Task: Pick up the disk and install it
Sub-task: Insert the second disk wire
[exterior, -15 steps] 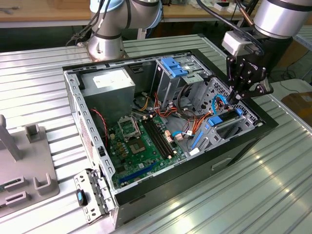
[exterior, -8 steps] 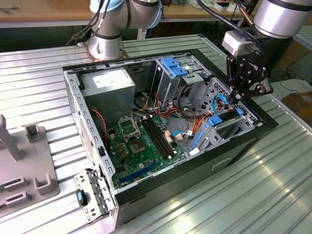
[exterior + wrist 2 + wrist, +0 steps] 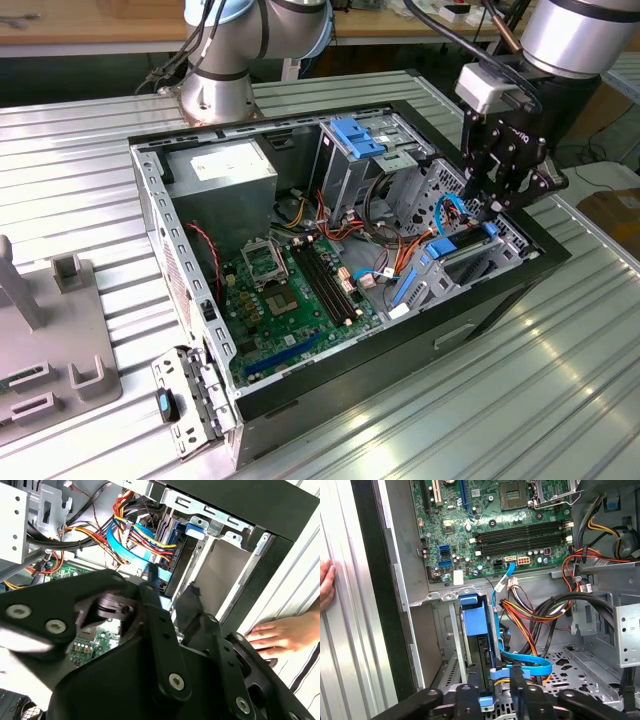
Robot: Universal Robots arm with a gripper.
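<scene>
Gripper (image 3: pixel 490 692) linkage up close, slightly open just above the disk's (image 3: pixel 474 625) blue rail end; the disk sits edge-on in the bay by the case (image 3: pixel 500 300) front wall, beside the cables (image 3: pixel 530 615).

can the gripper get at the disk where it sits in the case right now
Probably yes. The gripper is right over the disk, which stands on edge in its bay at the case corner. The blue cable loops beside it, and a hand rests outside the case wall.
</scene>
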